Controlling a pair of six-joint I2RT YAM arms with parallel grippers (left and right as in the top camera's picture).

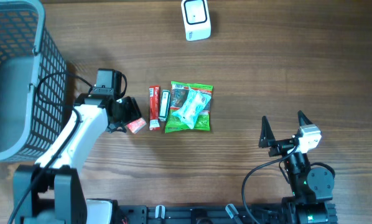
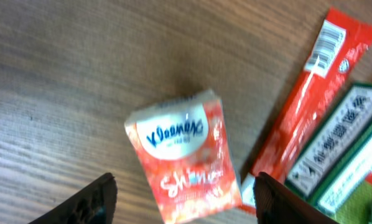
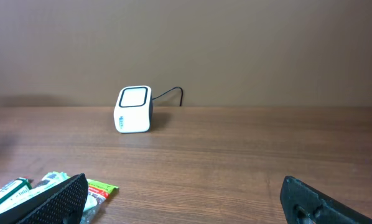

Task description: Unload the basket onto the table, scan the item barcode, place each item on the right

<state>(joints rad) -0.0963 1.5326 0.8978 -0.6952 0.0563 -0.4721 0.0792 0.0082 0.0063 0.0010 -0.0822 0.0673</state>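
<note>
Under left claw [image 2: 185, 188]: Kleenex pack [image 2: 183, 165] between wide jaws, ungripped. Centre, close squarely, carry to barcode scanner [image 1: 196, 18]. Right claw [image 1: 282, 119] wide, idle.

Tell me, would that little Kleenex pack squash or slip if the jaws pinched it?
Probably squashes: the Kleenex pack looks like a soft film pouch of tissues. Likely very light, so a nudge could slide it across the smooth wooden table. Its plastic wrapper may be slippery.
</note>
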